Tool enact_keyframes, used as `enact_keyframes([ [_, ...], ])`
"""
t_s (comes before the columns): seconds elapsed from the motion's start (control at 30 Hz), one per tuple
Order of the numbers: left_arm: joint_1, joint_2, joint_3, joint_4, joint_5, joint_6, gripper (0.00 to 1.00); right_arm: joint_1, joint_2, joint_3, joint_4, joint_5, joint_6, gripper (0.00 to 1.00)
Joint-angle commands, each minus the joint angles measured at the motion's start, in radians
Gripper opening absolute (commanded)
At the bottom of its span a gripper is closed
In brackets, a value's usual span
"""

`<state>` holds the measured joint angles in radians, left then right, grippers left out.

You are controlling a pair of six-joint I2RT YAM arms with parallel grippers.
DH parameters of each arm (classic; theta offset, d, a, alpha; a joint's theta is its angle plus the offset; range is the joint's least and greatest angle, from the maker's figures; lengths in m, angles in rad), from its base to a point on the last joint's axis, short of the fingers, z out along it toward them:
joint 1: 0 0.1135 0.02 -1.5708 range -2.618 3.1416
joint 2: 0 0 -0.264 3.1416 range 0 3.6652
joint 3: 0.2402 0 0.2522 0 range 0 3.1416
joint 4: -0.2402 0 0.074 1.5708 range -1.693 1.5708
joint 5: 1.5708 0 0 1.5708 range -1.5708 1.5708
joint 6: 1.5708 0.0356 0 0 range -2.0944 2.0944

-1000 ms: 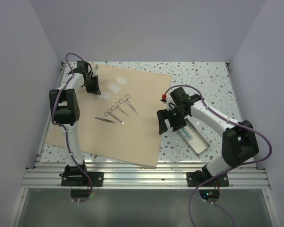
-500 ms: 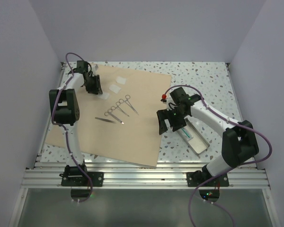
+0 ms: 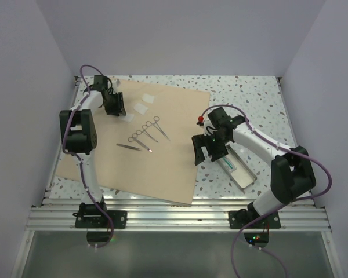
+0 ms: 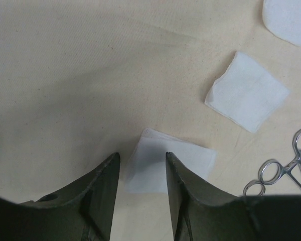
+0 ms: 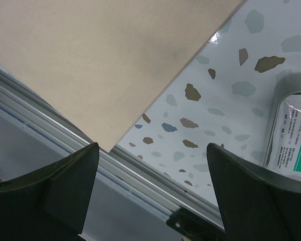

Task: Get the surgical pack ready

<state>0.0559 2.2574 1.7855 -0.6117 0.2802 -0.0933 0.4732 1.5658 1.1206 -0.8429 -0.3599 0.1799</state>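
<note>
Where pale walls (image 3: 180, 35) box the speckled table (image 3: 243, 92) and flat surgical pack (image 3: 162, 162), left tool (image 4: 141, 156) and right tool (image 5: 153, 146) gape empty.

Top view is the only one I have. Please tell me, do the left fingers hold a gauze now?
Observer: No. In the left wrist view the left fingers stand apart. The gauze lies flat on the wrap, with part of it between their tips.
Operator: Thank you. And the right fingers, is anything in them?
Observer: Nothing. In the right wrist view the right fingers are wide apart, and only a corner of the wrap and the speckled table show between them.
</note>
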Motion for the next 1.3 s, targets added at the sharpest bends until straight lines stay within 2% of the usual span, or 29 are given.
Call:
enact_keyframes([
  [0.0,-0.008,-0.024,-0.078,0.033,-0.007,0.020,0.45,0.004,0.007,-0.004,0.024,-0.031,0.006,0.91],
  [0.2,-0.031,-0.022,-0.117,0.050,-0.027,0.024,0.38,0.002,0.013,0.008,0.022,-0.031,0.006,0.91],
  [0.5,-0.047,-0.065,-0.124,0.058,-0.047,0.010,0.20,0.004,0.008,-0.001,0.022,-0.027,0.004,0.91],
  [0.67,-0.047,-0.105,-0.110,0.058,-0.047,0.001,0.16,0.004,0.010,0.013,0.019,-0.025,0.004,0.91],
  [0.8,-0.047,-0.116,-0.090,0.040,-0.038,-0.009,0.01,0.004,0.010,0.027,0.013,-0.017,-0.002,0.91],
  [0.97,-0.045,-0.154,-0.098,0.029,-0.041,-0.032,0.00,0.004,0.016,0.033,0.021,-0.010,-0.007,0.91],
  [1.27,-0.050,-0.341,-0.198,0.061,-0.044,-0.108,0.00,0.004,0.045,0.091,0.024,-0.011,0.006,0.86],
])
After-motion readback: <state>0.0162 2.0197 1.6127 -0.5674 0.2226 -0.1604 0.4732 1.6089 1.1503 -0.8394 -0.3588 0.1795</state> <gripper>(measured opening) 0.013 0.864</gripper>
